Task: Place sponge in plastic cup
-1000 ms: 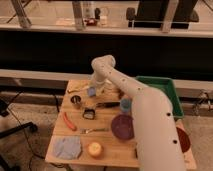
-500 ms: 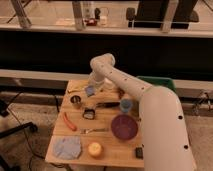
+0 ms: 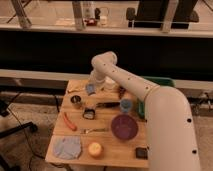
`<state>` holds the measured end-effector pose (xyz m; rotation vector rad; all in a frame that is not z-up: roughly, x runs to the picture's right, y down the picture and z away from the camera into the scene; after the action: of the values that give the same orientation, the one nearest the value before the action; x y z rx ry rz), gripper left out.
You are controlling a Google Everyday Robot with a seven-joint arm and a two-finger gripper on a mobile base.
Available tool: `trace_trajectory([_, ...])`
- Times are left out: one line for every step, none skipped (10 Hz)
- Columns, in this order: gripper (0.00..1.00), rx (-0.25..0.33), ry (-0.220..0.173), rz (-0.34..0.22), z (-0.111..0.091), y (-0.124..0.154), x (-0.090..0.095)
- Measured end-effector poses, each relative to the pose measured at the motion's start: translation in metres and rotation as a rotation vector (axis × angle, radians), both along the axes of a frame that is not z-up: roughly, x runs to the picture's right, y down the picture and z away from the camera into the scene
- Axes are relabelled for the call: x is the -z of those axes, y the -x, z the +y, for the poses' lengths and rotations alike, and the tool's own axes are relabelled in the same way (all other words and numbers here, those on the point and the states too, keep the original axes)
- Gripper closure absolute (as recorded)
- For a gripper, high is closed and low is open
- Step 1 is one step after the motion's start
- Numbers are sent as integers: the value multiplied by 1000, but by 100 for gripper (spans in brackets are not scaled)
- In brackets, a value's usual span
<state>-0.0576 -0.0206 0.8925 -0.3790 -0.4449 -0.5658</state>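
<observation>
The white arm reaches over the far left part of the wooden surface (image 3: 112, 150), and its tool (image 3: 91, 88) hangs low there with the light-blue sponge (image 3: 90, 89) at its tip, seemingly gripped, though whether the tool truly clamps it I cannot tell. The blue plastic cup (image 3: 126, 105) stands well apart to the right, just behind the purple bowl (image 3: 124, 127) and beside the green bin (image 3: 141, 107). Near the tool sit a metal cup (image 3: 76, 101) and a dark block (image 3: 89, 114), while an orange carrot (image 3: 69, 121), a fork (image 3: 94, 131), a blue-grey cloth (image 3: 67, 147) and a yellow fruit (image 3: 95, 149) lie nearer the front.
</observation>
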Motion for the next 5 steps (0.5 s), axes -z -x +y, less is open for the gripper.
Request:
trace_trajectory([99,-10,-6,2,-5,-13,7])
trace_trajectory([100,-21,-12,6,-10,-26,14])
trace_trajectory([100,-31,-13,9,-12,-30,19])
trace_trajectory([100,-41,-15,10,-14,-30,21])
trace_trajectory([100,-58,-11,15,-14,-35,24])
